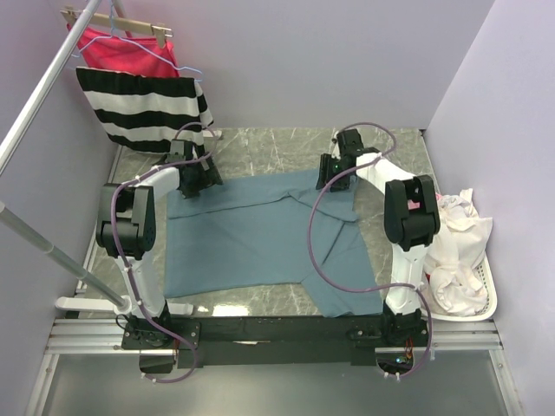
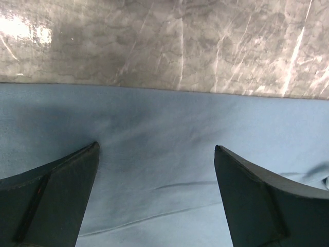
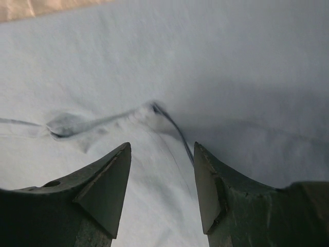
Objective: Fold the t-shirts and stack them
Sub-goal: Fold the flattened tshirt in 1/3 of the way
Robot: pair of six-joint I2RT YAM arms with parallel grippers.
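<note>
A slate-blue t-shirt lies spread flat across the middle of the marble table, with one flap trailing toward 5 o'clock.

The left arm rises from its base at 7 o'clock and bends sharply at the elbow. It reaches forward and inward, with the wrist tipped down over the shirt's 11 o'clock corner. The left jaws stand as wide as they go, with nothing between them. They are aimed at cloth just inside the shirt's far edge, and bare table lies beyond at 12 o'clock. Whether the tips touch the fabric cannot be told.

The right arm mirrors this from 5 o'clock, elbow high and forearm angled inward, with the wrist down over the shirt's 1 o'clock corner. The right jaws are partly apart and appear to grip nothing. A thin raised ridge of fabric lies just ahead of their tips.

A striped garment hangs at 10 o'clock, with a red-pink garment behind it. A basket of pale cloth sits at 4 o'clock, beside the right arm.
</note>
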